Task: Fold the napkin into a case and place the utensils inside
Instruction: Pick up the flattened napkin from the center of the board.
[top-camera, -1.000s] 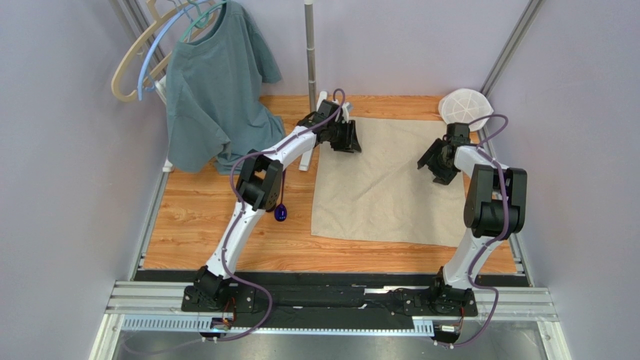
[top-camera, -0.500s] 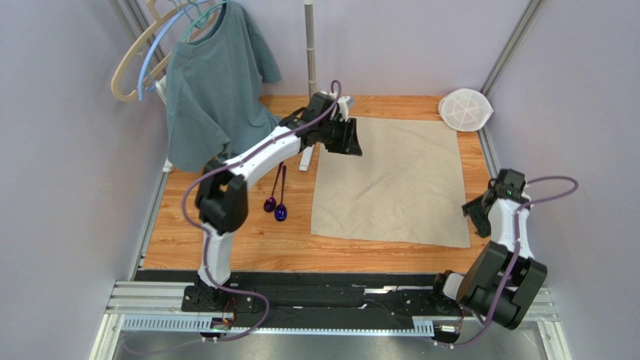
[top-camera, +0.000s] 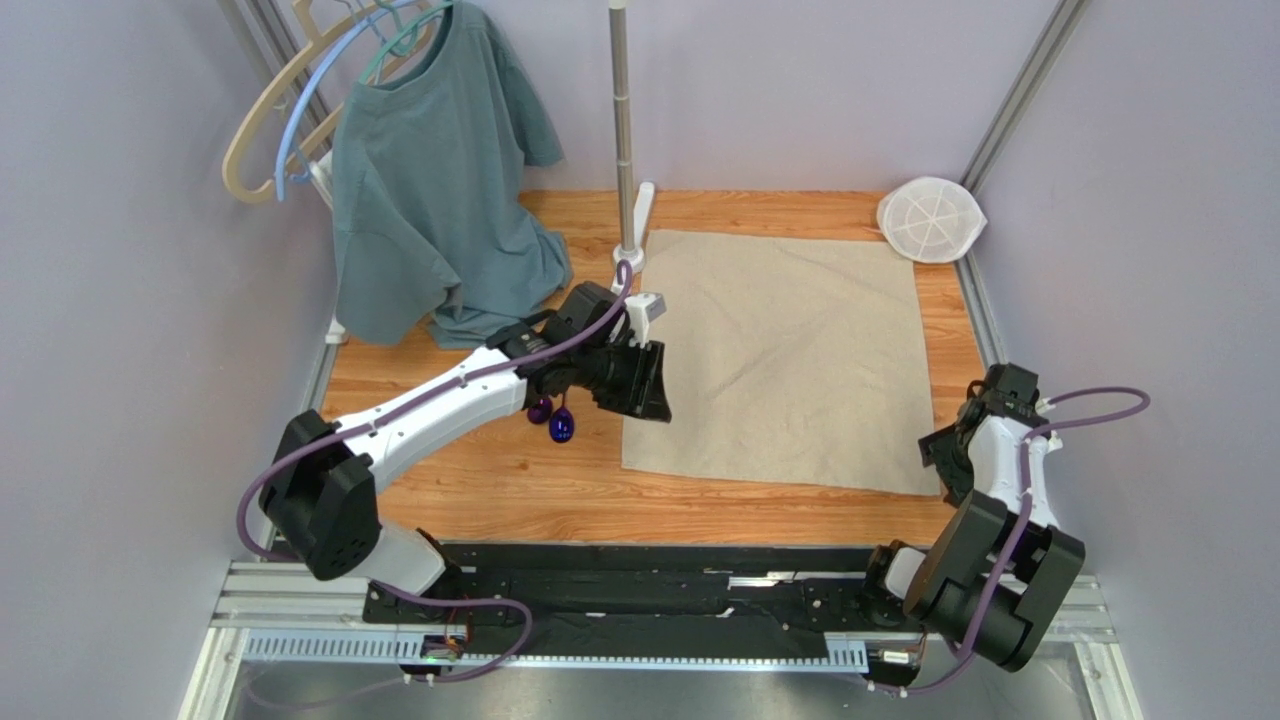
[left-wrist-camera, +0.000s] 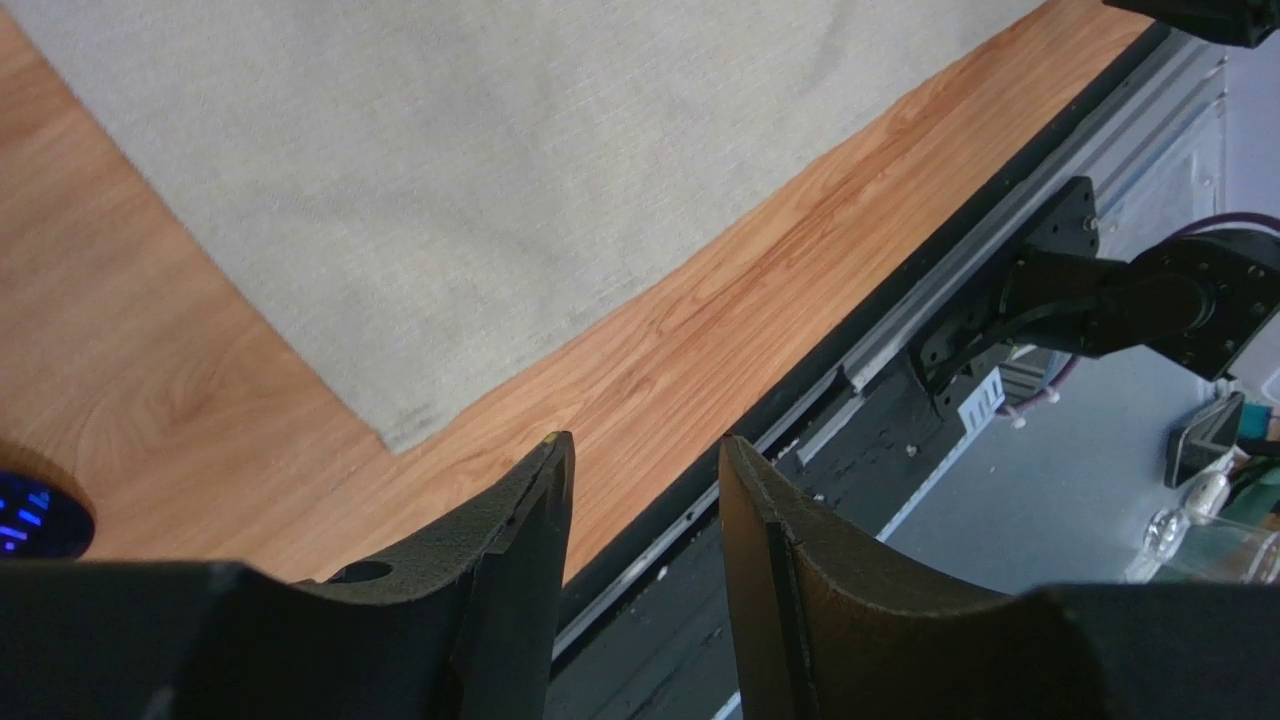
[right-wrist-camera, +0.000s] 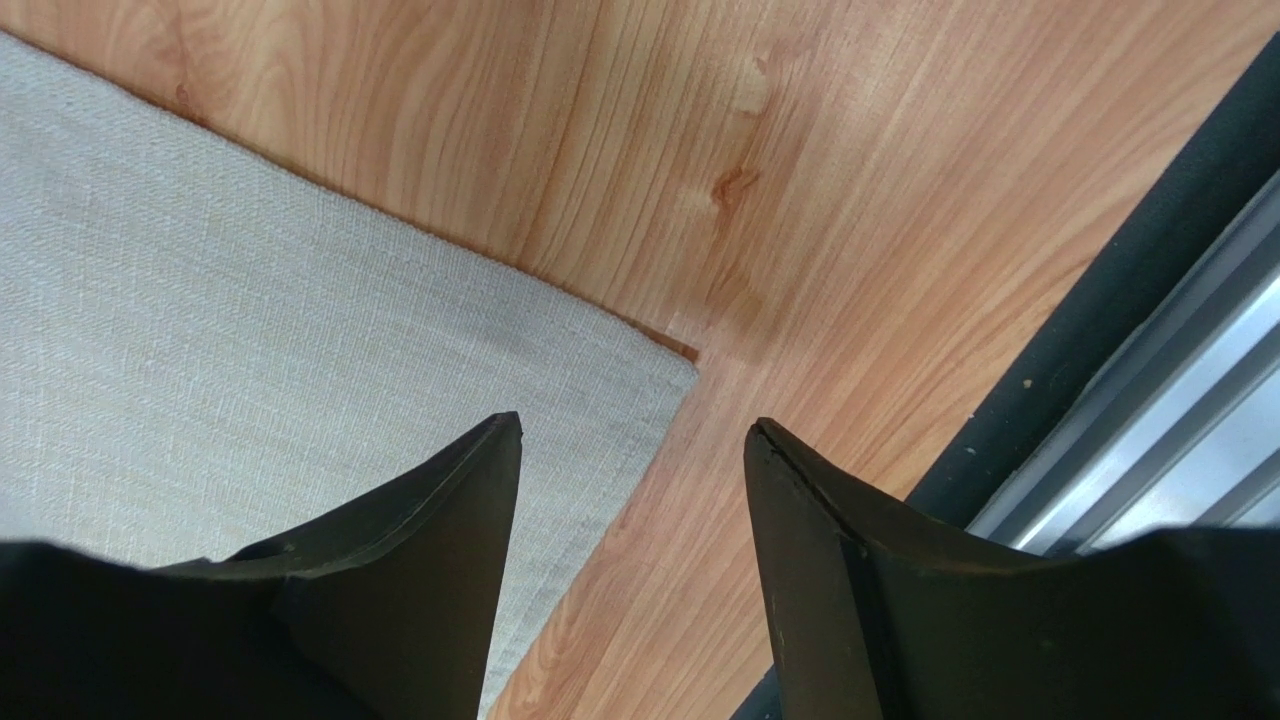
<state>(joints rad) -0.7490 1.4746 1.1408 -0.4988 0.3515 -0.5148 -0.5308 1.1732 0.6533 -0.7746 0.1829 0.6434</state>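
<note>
The beige napkin (top-camera: 781, 360) lies flat and unfolded on the wooden table; no case is in view. Two utensils, spoons with purple bowls (top-camera: 561, 426), lie just left of the napkin, their handles hidden under my left arm. My left gripper (top-camera: 649, 393) hovers open at the napkin's near left side. In the left wrist view the napkin's corner (left-wrist-camera: 394, 438) lies ahead of the empty left gripper (left-wrist-camera: 646, 443), and a spoon bowl (left-wrist-camera: 30, 518) shows at the left edge. My right gripper (top-camera: 950, 458) stands open and empty over the napkin's near right corner (right-wrist-camera: 661, 360), its tips (right-wrist-camera: 633, 425) straddling the cloth edge.
A grey-green T-shirt (top-camera: 428, 180) hangs on hangers at the back left. A metal pole (top-camera: 621, 120) on a white base stands by the napkin's back left corner. A white mesh disc (top-camera: 932, 218) sits at the back right. A black rail (top-camera: 676, 563) borders the near edge.
My left arm has drawn back from the napkin's far left corner to its near left side, over the spoons. The right arm came from the far right to the near right corner.
</note>
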